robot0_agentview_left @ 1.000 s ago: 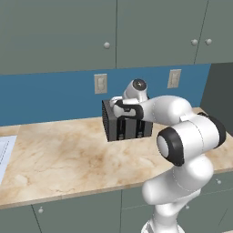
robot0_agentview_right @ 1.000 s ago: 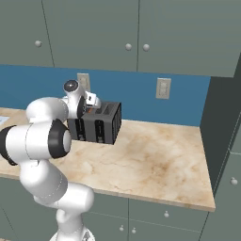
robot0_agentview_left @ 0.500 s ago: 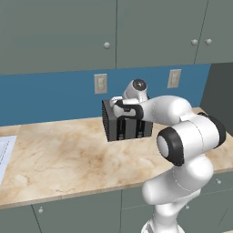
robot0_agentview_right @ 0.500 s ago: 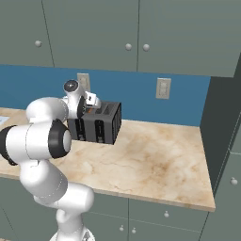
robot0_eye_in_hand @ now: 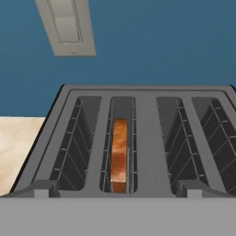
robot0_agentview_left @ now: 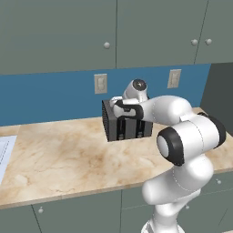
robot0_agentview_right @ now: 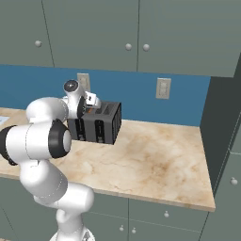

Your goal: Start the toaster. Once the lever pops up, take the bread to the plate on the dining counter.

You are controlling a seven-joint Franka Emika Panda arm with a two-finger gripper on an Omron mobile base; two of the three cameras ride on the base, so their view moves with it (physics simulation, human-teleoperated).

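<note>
The gripper hovers with jaws wide over the toaster, holding nothing. The toaster sits at the bench's 12 o'clock edge; the bread stands in its second slot.

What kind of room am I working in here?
A kitchen, by the look of it: a marble-look counter under grey-green wall cabinets with knobs, a blue backsplash with wall outlets, and a dark toaster with bread in one slot.
</note>
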